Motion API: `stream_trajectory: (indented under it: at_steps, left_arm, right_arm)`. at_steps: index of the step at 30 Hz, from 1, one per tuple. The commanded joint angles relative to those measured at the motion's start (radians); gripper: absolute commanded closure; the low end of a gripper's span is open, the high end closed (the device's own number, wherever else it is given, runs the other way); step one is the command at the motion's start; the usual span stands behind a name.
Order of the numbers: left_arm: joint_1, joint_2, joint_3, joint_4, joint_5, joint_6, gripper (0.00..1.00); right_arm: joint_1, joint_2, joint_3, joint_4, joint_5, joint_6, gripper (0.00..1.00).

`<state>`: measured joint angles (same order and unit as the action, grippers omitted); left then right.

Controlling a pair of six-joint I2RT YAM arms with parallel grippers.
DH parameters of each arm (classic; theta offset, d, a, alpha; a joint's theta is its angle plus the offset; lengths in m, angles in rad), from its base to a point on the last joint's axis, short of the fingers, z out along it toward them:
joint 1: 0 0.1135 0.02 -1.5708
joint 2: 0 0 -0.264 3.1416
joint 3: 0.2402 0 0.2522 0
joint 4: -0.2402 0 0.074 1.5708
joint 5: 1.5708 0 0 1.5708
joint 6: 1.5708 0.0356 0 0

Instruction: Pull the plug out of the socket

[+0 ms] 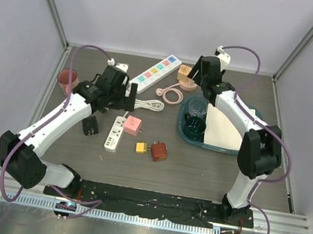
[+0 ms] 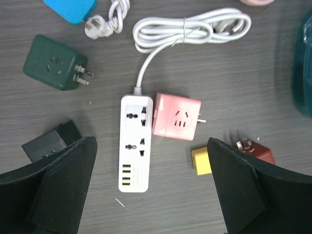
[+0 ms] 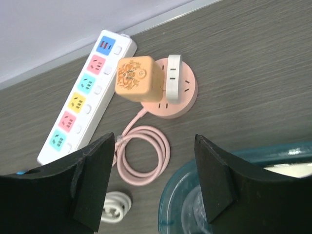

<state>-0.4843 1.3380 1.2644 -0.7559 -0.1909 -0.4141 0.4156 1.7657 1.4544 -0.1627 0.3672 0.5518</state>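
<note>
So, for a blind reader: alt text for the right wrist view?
An orange cube adapter and a white plug sit in a round pink socket, seen past the open right pincer; a multicoloured power strip lies beside it.

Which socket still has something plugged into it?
The round pink socket, carrying an orange cube adapter and a white plug. The multicoloured strip and small white strip have empty outlets.

Left gripper [image 1: 129, 96] hovering near white strip [image 1: 115, 134], pink plug [image 1: 133, 125] lying against it; right gripper [image 1: 194, 73] hanging over orange plug [image 1: 184, 71] on round socket [image 1: 188, 87].
</note>
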Motion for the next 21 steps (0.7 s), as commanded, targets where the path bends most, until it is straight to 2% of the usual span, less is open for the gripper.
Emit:
stream_trajectory:
  at_steps: [1,3,10,14,21]
  left_arm:
    - [-0.005,-0.037,-0.046,0.054,0.074,0.012,0.0]
    - [-0.002,-0.039,-0.046,0.058,0.126,0.011,0.0]
    - [-0.004,-0.066,-0.04,0.043,0.12,0.021,0.0]
    - [-0.004,-0.083,-0.051,0.055,0.162,0.011,0.0]
    - [-0.004,-0.088,-0.053,0.056,0.177,0.009,0.0]
  right_arm:
    - [-0.018,0.104,0.142,-0.049,0.067,0.005,0.3]
    - [-0.026,0.159,0.181,-0.049,0.087,0.01,0.31]
    - [-0.049,0.307,0.303,-0.064,0.006,-0.01,0.34]
    - [-0.05,0.396,0.426,-0.129,0.033,-0.029,0.34]
    - [-0.055,0.413,0.419,-0.097,0.115,-0.038,0.38]
